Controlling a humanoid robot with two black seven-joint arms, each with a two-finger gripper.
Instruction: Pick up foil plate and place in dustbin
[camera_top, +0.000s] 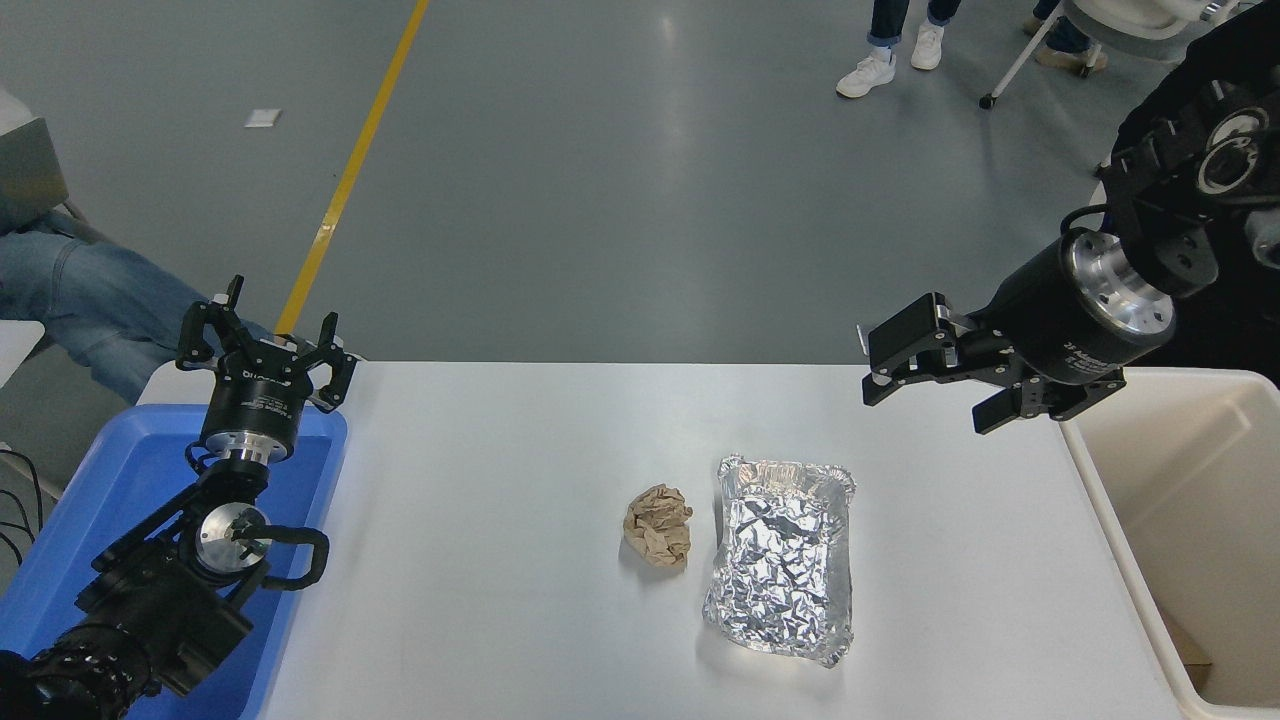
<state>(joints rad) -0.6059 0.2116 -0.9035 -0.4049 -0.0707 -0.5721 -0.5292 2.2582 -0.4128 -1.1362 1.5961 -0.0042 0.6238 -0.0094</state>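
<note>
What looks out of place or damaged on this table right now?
The foil plate is heavily crinkled and lies slightly askew on the white table, with a crumpled brown paper ball beside it on the left. Nothing is spilled. The right claw hovers open above the table, holding nothing.

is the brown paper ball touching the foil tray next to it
Apart. The head view shows a strip of bare white table between the paper ball and the left rim of the foil tray.
</note>
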